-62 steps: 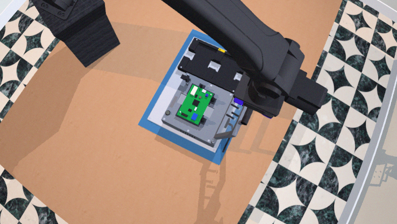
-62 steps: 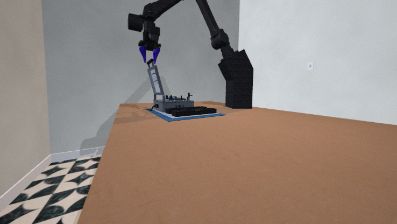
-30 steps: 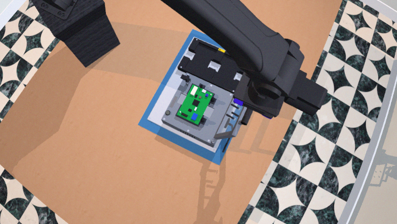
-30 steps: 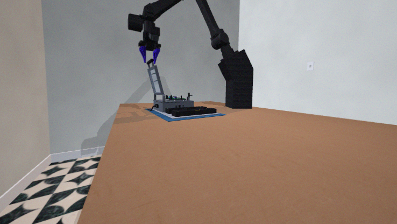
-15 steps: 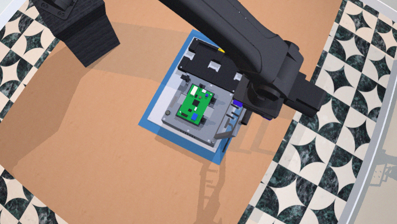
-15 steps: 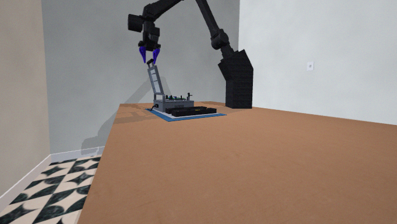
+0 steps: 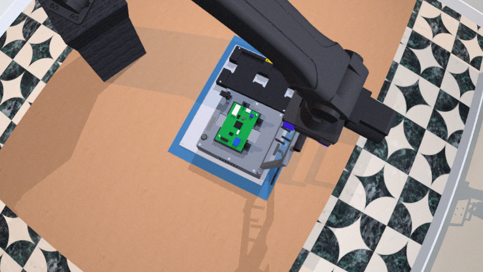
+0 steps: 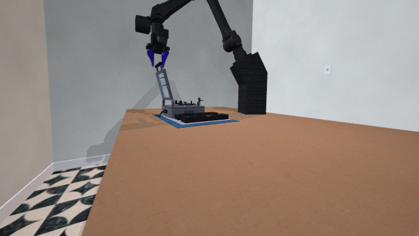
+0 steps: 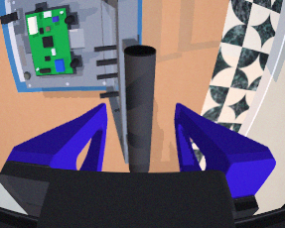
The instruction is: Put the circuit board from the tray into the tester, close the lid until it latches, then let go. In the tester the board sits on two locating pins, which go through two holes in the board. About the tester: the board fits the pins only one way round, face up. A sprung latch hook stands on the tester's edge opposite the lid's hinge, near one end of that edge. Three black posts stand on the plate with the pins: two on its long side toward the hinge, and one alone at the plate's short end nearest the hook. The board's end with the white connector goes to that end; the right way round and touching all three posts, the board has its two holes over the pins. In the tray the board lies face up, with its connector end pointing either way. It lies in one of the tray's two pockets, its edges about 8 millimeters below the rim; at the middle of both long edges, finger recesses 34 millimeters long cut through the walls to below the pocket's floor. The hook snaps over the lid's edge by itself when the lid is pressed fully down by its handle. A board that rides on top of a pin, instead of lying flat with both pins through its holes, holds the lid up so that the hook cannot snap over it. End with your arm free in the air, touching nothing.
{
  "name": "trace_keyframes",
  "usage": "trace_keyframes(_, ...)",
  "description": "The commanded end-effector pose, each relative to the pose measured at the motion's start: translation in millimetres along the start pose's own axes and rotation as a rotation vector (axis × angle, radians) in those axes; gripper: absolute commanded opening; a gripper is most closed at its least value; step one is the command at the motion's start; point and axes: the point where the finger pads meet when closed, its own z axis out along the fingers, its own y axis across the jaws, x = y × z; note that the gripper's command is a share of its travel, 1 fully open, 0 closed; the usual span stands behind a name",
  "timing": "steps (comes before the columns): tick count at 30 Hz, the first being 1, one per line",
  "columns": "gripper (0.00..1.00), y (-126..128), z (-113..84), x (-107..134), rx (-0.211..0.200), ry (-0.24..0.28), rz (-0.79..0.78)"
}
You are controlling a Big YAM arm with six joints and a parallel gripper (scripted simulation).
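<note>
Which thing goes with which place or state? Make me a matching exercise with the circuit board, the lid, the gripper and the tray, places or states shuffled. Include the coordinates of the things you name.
Things:
1. Circuit board (image 7: 238, 125) (image 9: 50, 45)
2. Lid (image 7: 276, 152) (image 8: 164, 84)
3. Gripper (image 8: 158, 66) (image 9: 140, 111)
4. Tray (image 7: 245, 72) (image 8: 201, 117)

Places or states:
A. Raised, its handle (image 8: 158, 64) (image 9: 140, 94) at the top
B. Beside the tester (image 7: 213, 150) (image 8: 183, 112), on the mat (image 7: 217, 178) (image 8: 182, 128)
C. Face up on the tester
D. Open, at the handle

Pairs: 1-C, 2-A, 3-D, 4-B
</note>
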Motion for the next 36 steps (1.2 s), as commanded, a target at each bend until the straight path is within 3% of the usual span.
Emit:
trace_keyframes(1, 0.48, -8.5, -12.5, 11.6, 0.039, 0.004, 0.017)
trace_keyframes(34, 0.48, -14.1, -14.9, 12.4, 0.049, 0.004, 0.019)
trace_keyframes(35, 0.0, -14.1, -14.9, 12.4, 0.049, 0.004, 0.019)
trace_keyframes(36, 0.0, -14.1, -14.9, 12.4, 0.049, 0.004, 0.019)
